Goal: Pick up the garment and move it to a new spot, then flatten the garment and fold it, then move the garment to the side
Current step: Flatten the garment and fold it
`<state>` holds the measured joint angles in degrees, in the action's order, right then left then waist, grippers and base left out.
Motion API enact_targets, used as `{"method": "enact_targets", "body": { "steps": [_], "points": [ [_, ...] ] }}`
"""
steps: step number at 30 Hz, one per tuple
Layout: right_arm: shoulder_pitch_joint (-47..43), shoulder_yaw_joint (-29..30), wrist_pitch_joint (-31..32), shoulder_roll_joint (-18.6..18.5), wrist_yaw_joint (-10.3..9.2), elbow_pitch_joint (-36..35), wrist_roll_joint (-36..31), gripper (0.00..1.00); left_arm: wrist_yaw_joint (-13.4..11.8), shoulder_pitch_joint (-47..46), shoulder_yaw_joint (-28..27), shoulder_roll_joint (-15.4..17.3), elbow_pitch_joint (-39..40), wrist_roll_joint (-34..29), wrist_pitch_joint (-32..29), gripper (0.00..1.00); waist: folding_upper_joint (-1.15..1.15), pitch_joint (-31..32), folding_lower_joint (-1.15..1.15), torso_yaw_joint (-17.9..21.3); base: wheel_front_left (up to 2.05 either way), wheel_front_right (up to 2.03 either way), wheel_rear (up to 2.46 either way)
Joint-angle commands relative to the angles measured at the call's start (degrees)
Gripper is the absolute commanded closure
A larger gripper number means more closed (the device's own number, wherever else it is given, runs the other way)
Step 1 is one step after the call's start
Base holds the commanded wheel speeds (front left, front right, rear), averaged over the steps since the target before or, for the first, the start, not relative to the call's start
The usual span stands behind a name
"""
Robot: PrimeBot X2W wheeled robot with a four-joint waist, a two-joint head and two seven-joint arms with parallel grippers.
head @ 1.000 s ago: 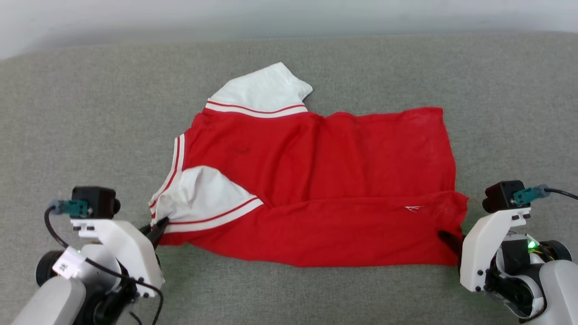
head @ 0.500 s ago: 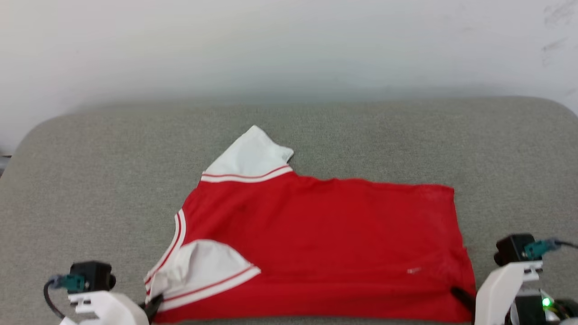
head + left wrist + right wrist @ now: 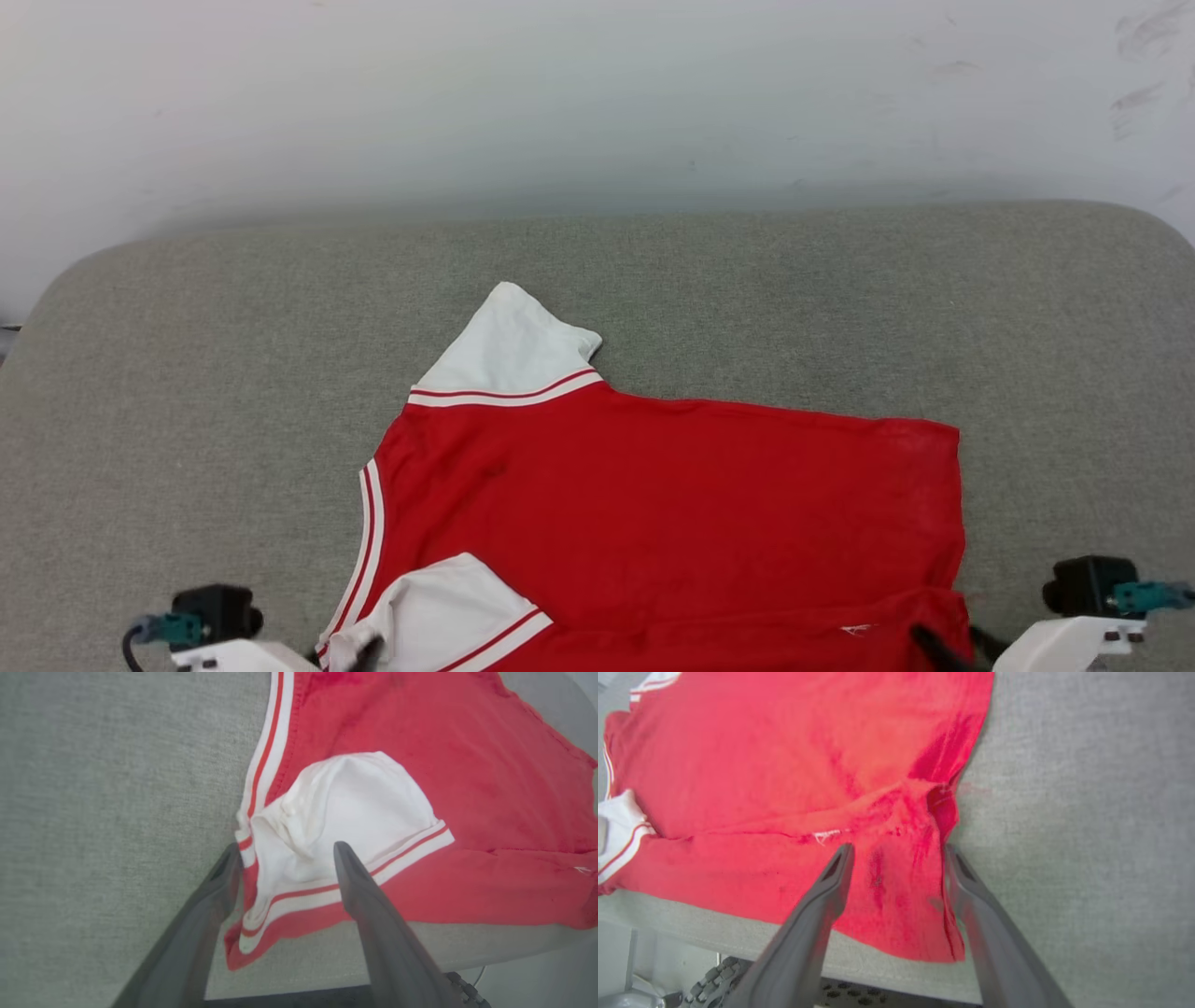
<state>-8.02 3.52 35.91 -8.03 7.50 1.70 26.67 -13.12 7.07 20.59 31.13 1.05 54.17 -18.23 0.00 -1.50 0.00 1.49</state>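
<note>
Left gripper and right gripper have sprung wide, releasing the garment; I reckon it's placed, flattening next.

You have no lettering, number or brand here that can be read. The nearest thing is a small white mark on the red jersey, on the folded strip along the front edge of the grey padded surface, towards its right end. It looks like a tiny stitched or printed scrap, too small and blurred in the head view and both wrist views to make out.
</note>
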Motion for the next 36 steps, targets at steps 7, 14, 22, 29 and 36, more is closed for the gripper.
{"method": "enact_targets", "body": {
  "steps": [7,14,22,29,36],
  "points": [
    [3.3,1.9,-16.4,0.9,-0.03,-1.8,-2.2,0.00,-0.9,-5.6,-2.7,-0.4,-1.1,-7.3,11.6,0.00,0.00,0.4,0.00,1.5,0.00,0.00,0.00],
    [7.2,1.6,-27.0,0.8,-0.03,-4.9,-5.8,0.00,-1.7,-11.4,-3.8,-2.0,-0.7,-12.3,20.6,0.00,0.00,-1.6,0.00,2.6,0.00,0.00,0.00],
    [13.5,2.1,-32.2,2.3,-0.03,-10.3,-8.2,0.00,-1.7,-22.4,-4.7,-2.7,-1.2,-15.9,24.5,0.00,0.00,-11.0,0.00,4.6,0.00,0.00,0.00],
    [19.5,0.6,-33.4,3.6,-0.03,-11.3,-8.1,0.00,6.0,-37.9,-3.5,1.9,-6.8,-11.7,12.4,0.00,0.00,-20.4,0.00,8.7,0.00,0.00,0.00],
    [21.6,-0.7,-34.7,4.2,-0.03,-8.7,-7.4,0.00,12.0,-48.1,0.2,5.8,-14.8,-6.1,-6.6,0.00,0.00,-23.3,0.00,12.4,0.00,0.00,0.00]
  ]
}}
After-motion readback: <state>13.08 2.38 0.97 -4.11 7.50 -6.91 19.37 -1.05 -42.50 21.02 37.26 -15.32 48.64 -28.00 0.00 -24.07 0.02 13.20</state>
